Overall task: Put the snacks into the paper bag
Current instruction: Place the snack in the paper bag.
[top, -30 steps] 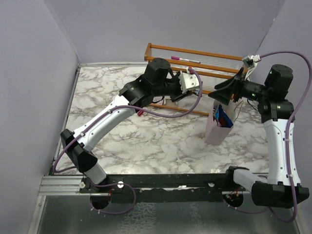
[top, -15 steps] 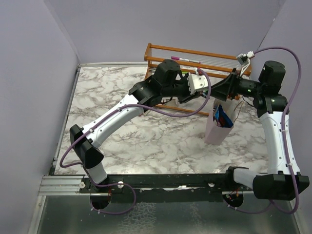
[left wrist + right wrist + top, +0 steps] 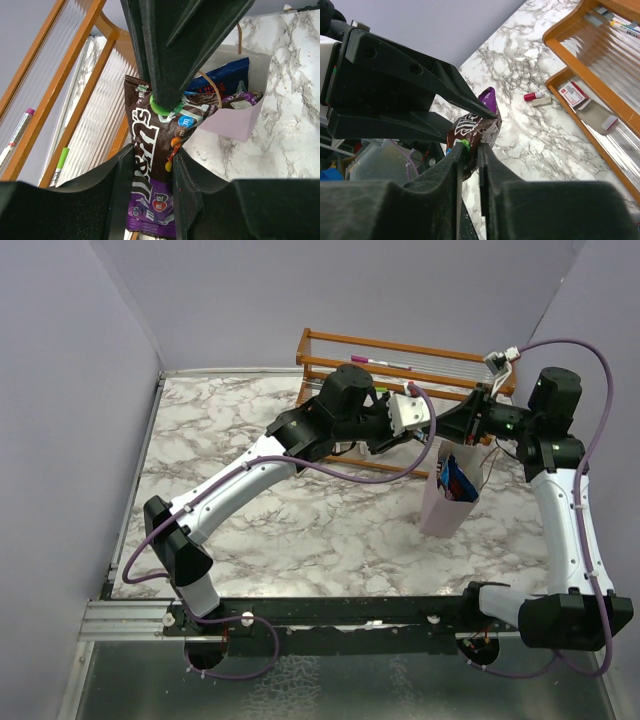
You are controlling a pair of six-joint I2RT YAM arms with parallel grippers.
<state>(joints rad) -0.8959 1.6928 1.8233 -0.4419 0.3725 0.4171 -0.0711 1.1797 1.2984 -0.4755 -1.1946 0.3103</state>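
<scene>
Both arms meet over the far right of the table (image 3: 300,525), in front of the rack (image 3: 400,360).

Left gripper (image 3: 152,167): jaws narrow, clamped on the lower end of a brown-purple packet (image 3: 145,132), one finger on each side and touching the wrapper.

Right gripper (image 3: 471,150): jaws nearly together, pinching the other end of the same packet; a green candy figure is printed on the wrapper. Both grippers have it at once.

The packet is in the air, off the table, just beside the open mouth of the bag (image 3: 443,508) and not inside it.

The bag stands upright on the table near the rack's right end, and holds other snacks: a blue packet (image 3: 225,75) shows at the top, with more wrappers under it, hard to tell apart.
</scene>
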